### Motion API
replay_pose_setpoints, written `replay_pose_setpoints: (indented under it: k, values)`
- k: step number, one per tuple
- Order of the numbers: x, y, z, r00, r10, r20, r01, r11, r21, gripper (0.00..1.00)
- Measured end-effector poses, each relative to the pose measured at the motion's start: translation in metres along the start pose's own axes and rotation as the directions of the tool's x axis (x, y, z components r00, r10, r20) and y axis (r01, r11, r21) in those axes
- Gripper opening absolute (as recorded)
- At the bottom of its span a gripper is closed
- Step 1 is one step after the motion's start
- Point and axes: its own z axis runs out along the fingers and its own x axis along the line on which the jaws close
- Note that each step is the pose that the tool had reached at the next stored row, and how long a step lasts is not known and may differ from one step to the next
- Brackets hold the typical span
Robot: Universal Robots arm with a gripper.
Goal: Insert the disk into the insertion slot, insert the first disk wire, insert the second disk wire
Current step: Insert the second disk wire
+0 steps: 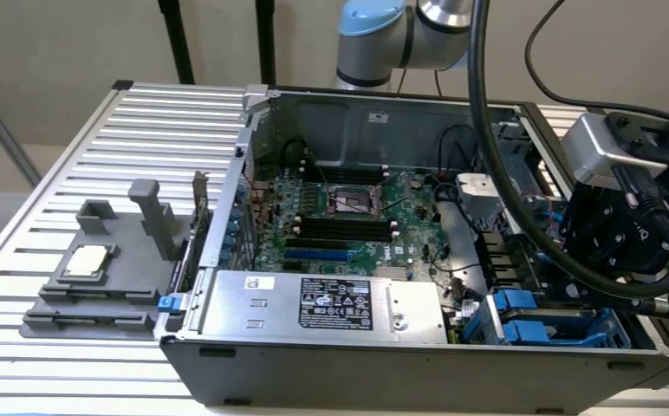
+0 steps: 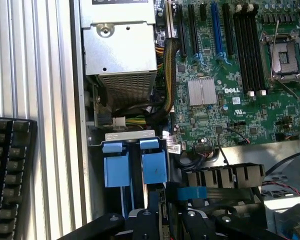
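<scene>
An open computer case (image 1: pixel 427 364) is sitting on a slatted metal table (image 1: pixel 138 130). The robot arm's tool (image 2: pixel 162 215) is hanging over the case's corner at the exterior view's right, just above the insertion slot (image 2: pixel 135 165) with its bright blue tabs. Whether the tool is clenched, released or grasping anything cannot be told. The green motherboard (image 1: pixel 347 217) is lying inside, beside a silver box with a black label (image 1: pixel 323 303). A black keyboard (image 2: pixel 10 170) is resting on the table nearby.
</scene>
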Motion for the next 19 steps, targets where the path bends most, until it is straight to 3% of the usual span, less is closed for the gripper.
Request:
replay_pose_setpoints:
  k: [9,19]
  values:
    - [0.000,0.0001,-0.0005,1.0000,0.000,-0.0002,0.000,1.0000,0.0001,0.25]
    - [-0.003,0.0040,-0.0432,1.0000,-0.001,-0.0001,0.001,1.0000,-0.0001,0.25]
